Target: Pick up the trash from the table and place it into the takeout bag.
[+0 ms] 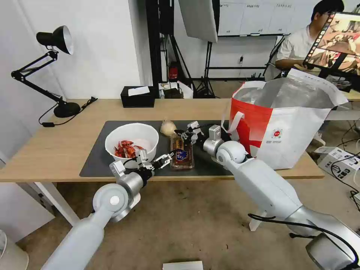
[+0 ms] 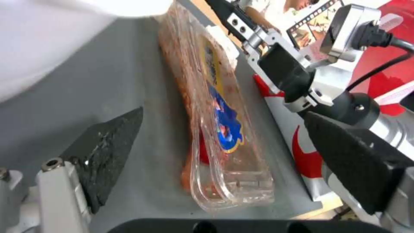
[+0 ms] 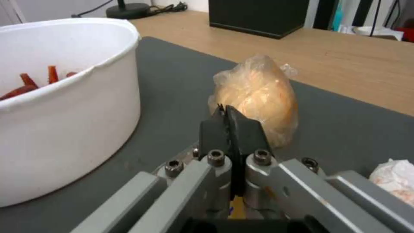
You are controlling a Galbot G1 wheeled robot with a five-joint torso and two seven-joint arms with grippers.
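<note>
While its two black fingers stand wide apart, the left gripper (image 1: 167, 158) hovers low over the dark grey mat (image 1: 98, 153), just at the near end of the clear plastic tray (image 1: 182, 154), which lies between the spread fingertips in the left wrist view without either pad visibly touching it. That tray (image 2: 220, 129) lies flat on the mat, lengthwise away from the robot, with a blue label on its lid and red contents inside. Across from it, the right gripper (image 1: 180, 132) has its fingers pressed flat together, holding nothing, and sits over the far end of the same tray. In the right wrist view those shut fingers (image 3: 231, 132) point at the knotted bag (image 3: 258, 97), a clear bag with beige filling that rests on the mat just beyond them. A crumpled white tissue (image 3: 394, 179) lies on the mat close to the right gripper. To the robot's left of the tray stands the white bowl (image 1: 132, 140) holding red shells, on the mat, beside the left gripper. The takeout bag (image 1: 288, 123) stands upright and open at the right end of the table (image 1: 48, 150), its silver lining showing. A black tissue box (image 1: 137, 97) and a black desk lamp (image 1: 52, 75) sit along the far side.
</note>
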